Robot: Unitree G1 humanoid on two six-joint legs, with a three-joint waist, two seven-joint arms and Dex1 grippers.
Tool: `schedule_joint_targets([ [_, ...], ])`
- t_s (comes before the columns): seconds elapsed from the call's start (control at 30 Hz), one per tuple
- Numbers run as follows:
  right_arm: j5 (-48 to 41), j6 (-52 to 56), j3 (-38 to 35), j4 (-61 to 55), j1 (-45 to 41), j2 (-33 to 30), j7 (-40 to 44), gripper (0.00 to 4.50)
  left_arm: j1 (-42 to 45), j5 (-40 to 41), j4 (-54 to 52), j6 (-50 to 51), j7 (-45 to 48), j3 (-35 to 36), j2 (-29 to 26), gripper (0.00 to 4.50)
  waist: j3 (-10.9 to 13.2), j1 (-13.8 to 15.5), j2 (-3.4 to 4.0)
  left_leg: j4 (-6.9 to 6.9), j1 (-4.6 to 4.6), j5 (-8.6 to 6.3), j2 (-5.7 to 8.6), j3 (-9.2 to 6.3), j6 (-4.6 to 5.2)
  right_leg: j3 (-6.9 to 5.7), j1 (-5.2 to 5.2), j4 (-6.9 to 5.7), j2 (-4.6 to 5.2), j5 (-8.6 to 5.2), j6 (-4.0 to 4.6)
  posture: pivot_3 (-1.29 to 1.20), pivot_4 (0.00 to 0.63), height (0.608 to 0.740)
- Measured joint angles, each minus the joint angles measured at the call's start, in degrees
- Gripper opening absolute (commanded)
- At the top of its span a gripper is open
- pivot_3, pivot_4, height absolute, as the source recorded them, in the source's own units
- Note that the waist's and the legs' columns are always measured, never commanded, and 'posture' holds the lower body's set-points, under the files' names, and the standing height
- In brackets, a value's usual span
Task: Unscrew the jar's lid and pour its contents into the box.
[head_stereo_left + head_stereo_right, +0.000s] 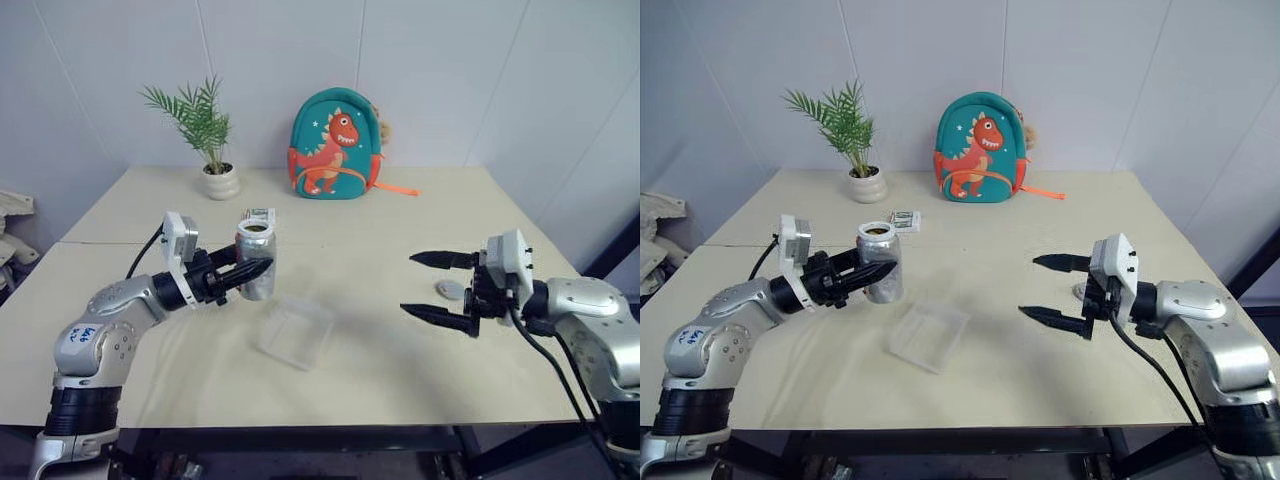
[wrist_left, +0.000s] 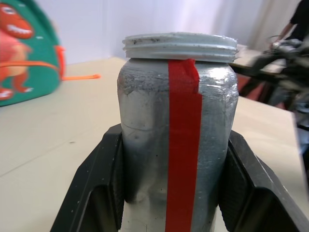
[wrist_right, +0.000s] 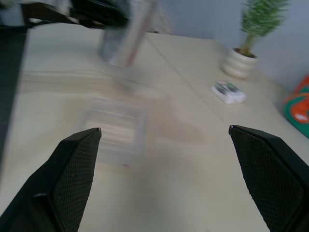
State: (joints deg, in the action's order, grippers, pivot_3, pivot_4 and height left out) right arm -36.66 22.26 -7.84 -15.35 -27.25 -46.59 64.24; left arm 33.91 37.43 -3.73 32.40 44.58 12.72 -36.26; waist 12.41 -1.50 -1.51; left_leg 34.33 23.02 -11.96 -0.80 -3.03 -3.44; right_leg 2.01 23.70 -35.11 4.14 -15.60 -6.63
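Note:
My left gripper (image 1: 255,268) is shut on the jar (image 1: 255,245), holding it upright above the table at the left. The jar (image 2: 174,135) is silvery with a red tape stripe. Its threaded mouth is bare, with no lid on it. The contents are hidden inside the jar. The lid (image 1: 450,289), a small pale disc, lies on the table at the right, just behind my right gripper (image 1: 408,284). That gripper is wide open and empty, and points left toward the jar. The clear box (image 1: 295,332) lies on the table between the two grippers, nearer the front edge.
At the back of the table (image 1: 420,215) stand a potted plant (image 1: 215,150) and a teal dinosaur backpack (image 1: 335,145). A small green-and-white packet (image 1: 905,220) lies behind the jar. Walls close off the far side.

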Motion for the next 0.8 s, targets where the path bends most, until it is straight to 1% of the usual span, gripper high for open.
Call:
schedule_joint_targets([
  [0.07, -1.6, 2.4, -0.8, -3.0, 1.8, -0.7, -0.6, 4.47, 0.3, -3.2, -0.9, -1.1, -2.0, -0.5, -1.2, 2.06, 0.0, 0.1, -0.01, 0.02, 0.01, -0.01, 0.01, 0.03, 0.05, 0.01, -0.07, 0.2, 0.01, 0.02, 0.08, 0.0, 0.15, 0.74],
  [0.17, -1.8, 4.0, -1.6, -4.6, 4.0, -0.8, -2.0, 4.47, 0.3, -9.1, -2.6, -2.5, -5.0, -2.7, -2.9, 2.06, 0.0, 0.0, -0.01, 0.04, 0.05, -0.04, 0.0, 0.2, 0.17, 0.07, -0.07, 0.39, 0.04, 0.07, 0.18, 0.0, 0.15, 0.74],
  [0.3, -1.9, 4.7, -1.7, -6.0, 5.7, -0.7, -3.5, 4.47, 0.3, -11.8, -3.1, -3.7, -5.8, -4.5, -2.5, 2.06, 0.0, 0.1, -0.01, 0.04, 0.07, -0.09, -0.01, 0.26, 0.25, 0.09, -0.04, 0.42, 0.05, 0.09, 0.15, 0.0, 0.15, 0.74],
  [0.57, -1.7, 5.1, -1.6, -6.6, 6.0, 0.4, -5.4, 4.47, -1.5, -16.8, -4.7, -11.2, -1.1, -10.5, -2.6, 2.06, 0.0, 0.1, 0.0, 0.04, 0.07, -0.14, -0.02, 0.31, 0.29, 0.1, -0.03, 0.42, 0.05, 0.11, 0.11, 0.0, 0.15, 0.74],
  [0.63, -1.5, 4.9, -1.5, -6.5, 6.0, 1.0, -5.8, 4.47, -2.3, -19.6, -4.6, -16.2, 0.0, -12.0, -2.6, 2.06, 0.0, 0.0, -0.01, 0.04, 0.08, -0.15, -0.03, 0.33, 0.29, 0.11, -0.03, 0.44, 0.05, 0.1, 0.12, 0.0, 0.15, 0.74],
  [0.7, -1.2, 4.5, -1.4, -6.4, 5.9, 1.8, -6.2, 4.47, -2.3, -21.6, -4.3, -20.0, 0.1, -12.2, -2.6, 2.06, 0.0, 0.0, 0.0, 0.05, 0.07, -0.15, -0.03, 0.34, 0.29, 0.12, -0.03, 0.44, 0.05, 0.1, 0.12, 0.0, 0.15, 0.74],
  [0.8, -0.5, 3.9, -1.3, -5.4, 5.9, 2.5, -6.5, 4.47, -2.3, -22.1, -3.8, -22.8, -0.4, -11.1, -2.0, 2.06, 0.0, 0.0, 0.0, 0.09, 0.07, -0.15, -0.03, 0.35, 0.3, 0.12, -0.03, 0.42, 0.05, 0.11, 0.11, 0.0, 0.15, 0.74],
])
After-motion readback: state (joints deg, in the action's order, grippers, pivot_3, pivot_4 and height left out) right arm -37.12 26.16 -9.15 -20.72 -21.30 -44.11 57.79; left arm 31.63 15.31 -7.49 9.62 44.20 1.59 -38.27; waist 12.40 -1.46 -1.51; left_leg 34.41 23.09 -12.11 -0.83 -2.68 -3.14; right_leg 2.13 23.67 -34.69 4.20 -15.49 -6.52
